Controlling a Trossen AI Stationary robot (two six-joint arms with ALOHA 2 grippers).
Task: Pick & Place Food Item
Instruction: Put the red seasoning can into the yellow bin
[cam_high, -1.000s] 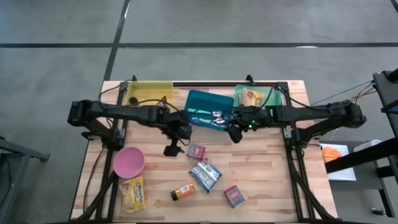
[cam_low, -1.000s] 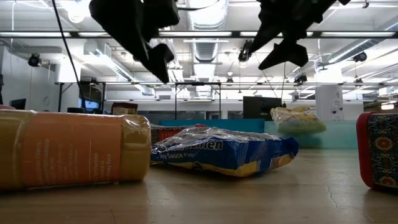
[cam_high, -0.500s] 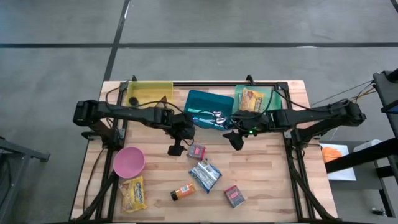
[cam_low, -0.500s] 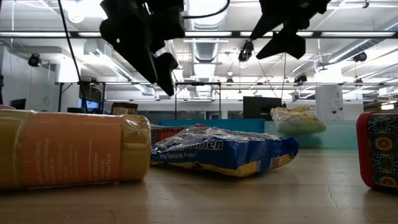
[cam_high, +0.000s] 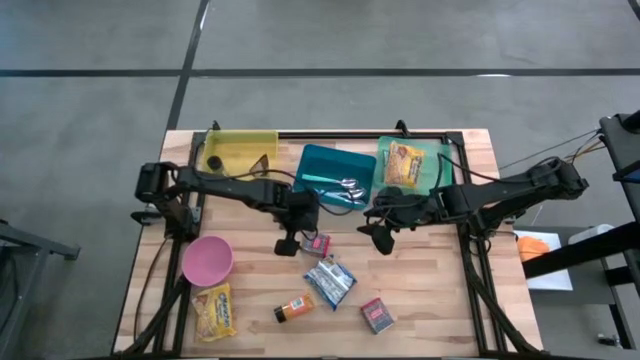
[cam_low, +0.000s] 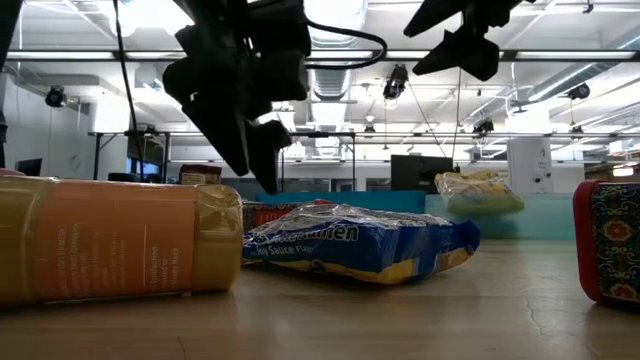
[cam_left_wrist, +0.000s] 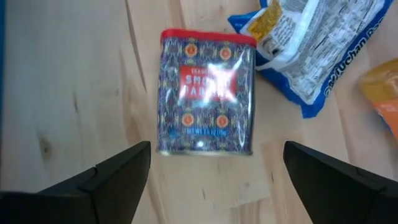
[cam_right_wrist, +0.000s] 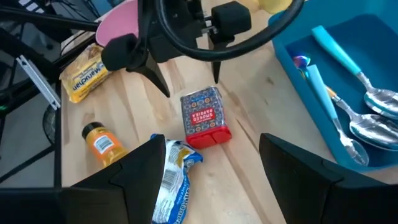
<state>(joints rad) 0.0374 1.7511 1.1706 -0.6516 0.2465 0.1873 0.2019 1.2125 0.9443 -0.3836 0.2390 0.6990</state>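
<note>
The left gripper is hovering spread wide just beside the tin, gripping nothing.

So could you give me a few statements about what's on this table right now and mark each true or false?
1. The left gripper is open above the red-topped tin. True.
2. The pink bowl holds the orange bottle. False: the bottle lies on the table, apart from the bowl.
3. Spoons lie in the blue tray. True.
4. The right gripper holds a snack bag. False: it holds nothing.
5. A yellow packet lies in the green bin. True.
</note>
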